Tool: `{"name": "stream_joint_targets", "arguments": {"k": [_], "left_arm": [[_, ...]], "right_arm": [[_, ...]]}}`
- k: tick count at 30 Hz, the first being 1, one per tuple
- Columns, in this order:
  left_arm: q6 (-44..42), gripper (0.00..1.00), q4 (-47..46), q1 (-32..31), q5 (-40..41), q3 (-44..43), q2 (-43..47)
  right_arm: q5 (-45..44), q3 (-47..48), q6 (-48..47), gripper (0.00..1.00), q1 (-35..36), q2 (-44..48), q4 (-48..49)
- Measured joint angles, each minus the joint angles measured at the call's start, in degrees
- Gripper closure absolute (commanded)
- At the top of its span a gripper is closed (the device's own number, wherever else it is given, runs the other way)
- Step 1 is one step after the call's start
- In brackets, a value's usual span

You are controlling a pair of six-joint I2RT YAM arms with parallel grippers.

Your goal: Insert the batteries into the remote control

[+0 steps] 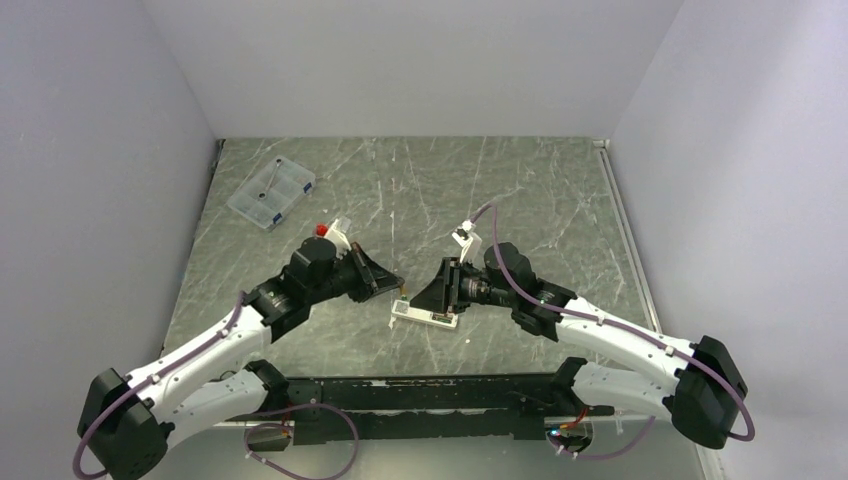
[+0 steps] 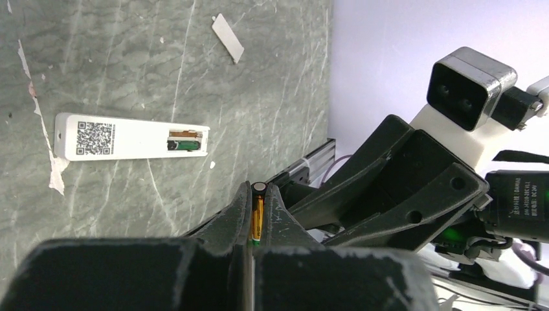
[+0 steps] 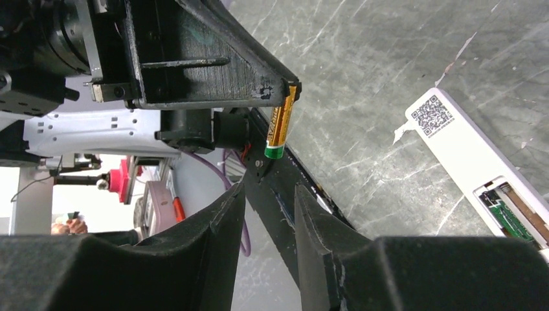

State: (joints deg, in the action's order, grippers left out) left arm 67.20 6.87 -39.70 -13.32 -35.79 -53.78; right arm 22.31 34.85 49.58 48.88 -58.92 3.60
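Left wrist view shows the copper-orange battery [image 2: 258, 217] squeezed between the fingers of the clenched left claw [image 2: 258, 194]. The right wrist view shows its green-banded end sticking out free. The remote control [image 2: 129, 137] lies face down near the near edge of the bench [image 1: 500, 180], between both claws and touched by neither. A dark green battery [image 2: 186, 145] sits in its open bay. The right claw [image 3: 268, 214] stands parted and empty. The bench is grey marbled and the walls [image 1: 400, 60] are pale.

White arms [image 1: 215, 350], black joints [image 1: 120, 425], mauve cables [image 1: 505, 275]; the left tool [image 1: 400, 287] and right tool [image 1: 414, 298] are black wedges.
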Motion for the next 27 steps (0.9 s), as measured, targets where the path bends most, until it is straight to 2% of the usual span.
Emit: {"name": "stream_joint_targets", "arguments": {"k": [13,27], "left_arm": [[7.28,1.0,-5.62,0.15,2.49,5.68,3.85],[11.58,1.0,-10.86,0.15,3.15,9.31,5.7]], "right_arm": [[-3.8,0.0,2.34,0.62,0.79,-0.04,1.07],[-3.89,0.96,3.89,0.62,1.11,-3.48,3.56]]}}
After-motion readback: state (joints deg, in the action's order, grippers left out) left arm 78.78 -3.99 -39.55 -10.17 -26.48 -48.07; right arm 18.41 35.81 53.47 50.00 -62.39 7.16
